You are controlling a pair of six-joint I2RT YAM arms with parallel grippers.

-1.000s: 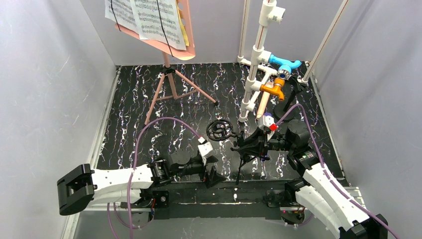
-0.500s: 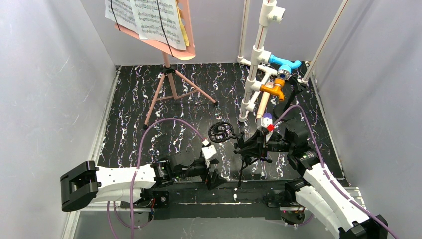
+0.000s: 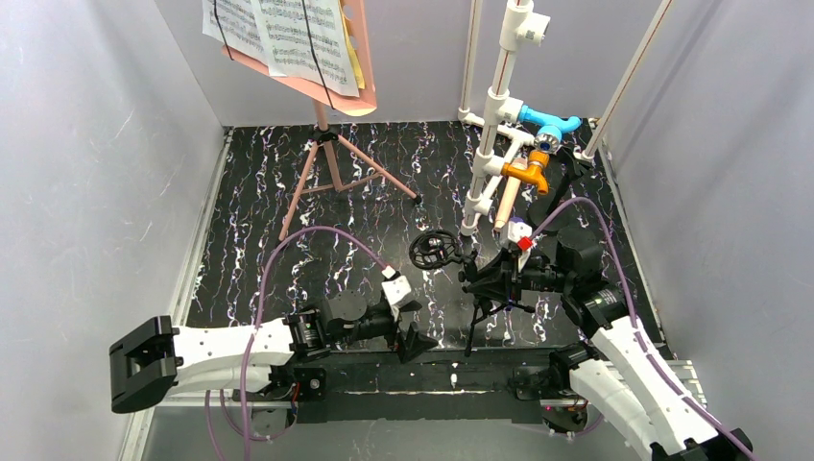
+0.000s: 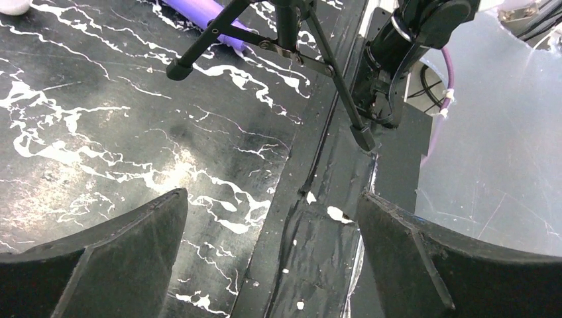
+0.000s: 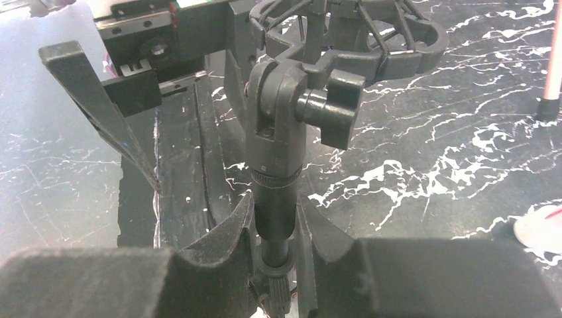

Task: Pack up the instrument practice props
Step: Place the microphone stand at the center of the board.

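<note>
Nearest the camera, at the front lip of the black, white-veined surface (image 3: 259,221), the left gripper (image 3: 411,327) lies low with its fingers (image 4: 112,265) spread wide and empty. Only the seam of the lip shows between them. Just beyond, two legs of the small black tripod (image 4: 286,26) splay toward that lip, one foot over the marbled part and one at the edge strip. A purple cable (image 4: 199,13) runs behind them.

To the right, the right gripper (image 3: 490,277) has its fingers (image 5: 222,242) clenched on the tripod's upright stem, below the swivel knob (the wrist view shows the stem pinched squarely between both pads). The tripod sits between the two arms, its round black shock mount (image 3: 432,250) turned toward the middle of the surface. Whether its feet touch down cannot be told.

Behind the right arm, close to the gripped tripod, rises the white pipe frame (image 3: 491,115) with a blue fitting (image 3: 552,125) and an orange fitting (image 3: 530,173). A beige tube (image 3: 505,202) slants beside its lower pipe.

At the far left, well apart from both arms, the pink sheet-music holder (image 3: 357,58) stands on its spread tripod legs (image 3: 326,168). Printed music pages (image 3: 298,38) sit under two black bands across its face.
</note>
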